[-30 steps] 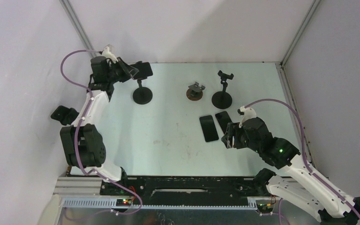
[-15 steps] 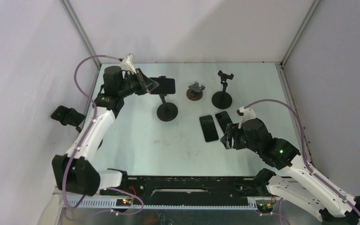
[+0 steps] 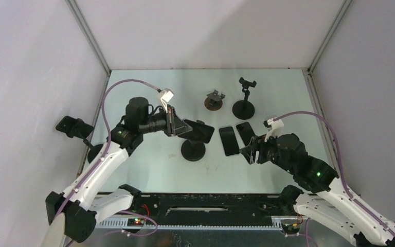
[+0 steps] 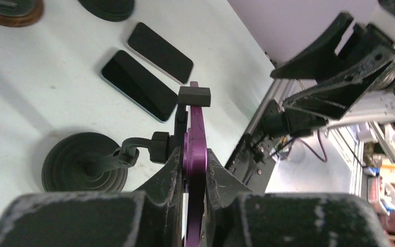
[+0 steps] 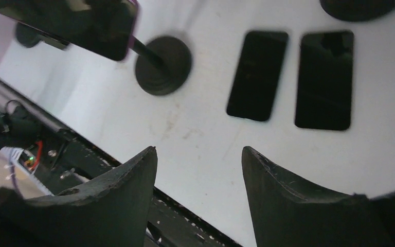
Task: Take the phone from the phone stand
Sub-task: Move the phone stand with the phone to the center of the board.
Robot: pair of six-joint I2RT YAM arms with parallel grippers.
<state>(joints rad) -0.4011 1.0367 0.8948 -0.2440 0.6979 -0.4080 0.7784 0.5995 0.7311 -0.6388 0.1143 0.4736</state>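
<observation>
The left gripper point(image 4: 193, 163) was clamped on the front and back faces of the purple phone point(image 3: 200, 131) (seen edge-on from its wrist camera), which sat in the phone stand point(image 3: 193, 151) near the middle of the table point(image 3: 154, 159). The right gripper point(image 3: 250, 153) hung empty with its jaws apart, just beside two dark phones point(image 3: 229, 140) lying flat.

The phone point(image 4: 194, 154) has a purple edge and a glossy black face. Its phone stand point(image 3: 193, 150) is matte black. The table point(image 3: 149, 167) is pale mint with faint smudges. Two loose phones point(image 3: 229, 140) are black. The small stand point(image 3: 214, 103) has a reddish-brown base. The cables point(image 3: 128, 81) are purple.
</observation>
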